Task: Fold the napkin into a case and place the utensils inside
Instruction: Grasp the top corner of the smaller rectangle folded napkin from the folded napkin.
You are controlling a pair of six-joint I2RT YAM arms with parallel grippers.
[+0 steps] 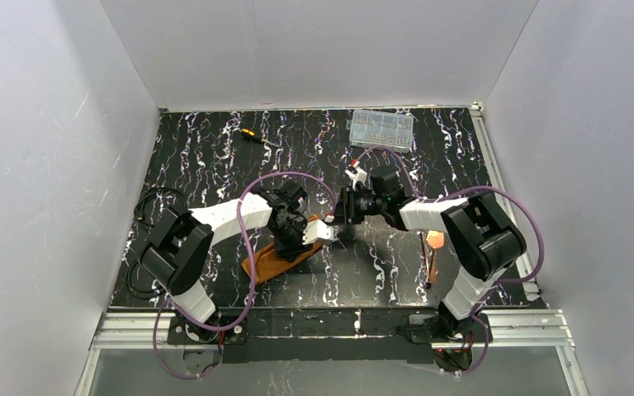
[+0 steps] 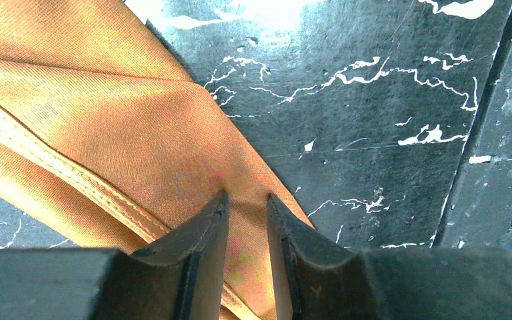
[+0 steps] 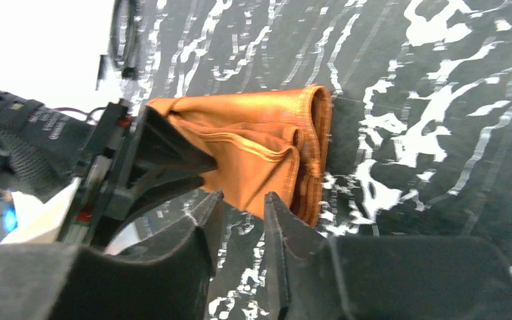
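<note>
The rust-orange napkin (image 1: 271,264) lies folded into a narrow layered strip near the table's front, left of centre; its hems and layers show in the left wrist view (image 2: 107,120). My left gripper (image 1: 297,247) points down on it, its fingers a narrow gap apart with the tips (image 2: 247,197) resting on flat cloth. My right gripper (image 1: 335,216) hovers open just short of the napkin's folded end (image 3: 267,140), with that end and table showing between its fingers (image 3: 243,195). The copper-coloured utensils (image 1: 432,257) lie at the front right, beside the right arm.
A yellow-and-black screwdriver (image 1: 253,136) lies at the back left of the black marbled table (image 1: 215,165). A clear plastic compartment box (image 1: 381,128) sits at the back right. White walls enclose three sides. Purple cables loop over both arms.
</note>
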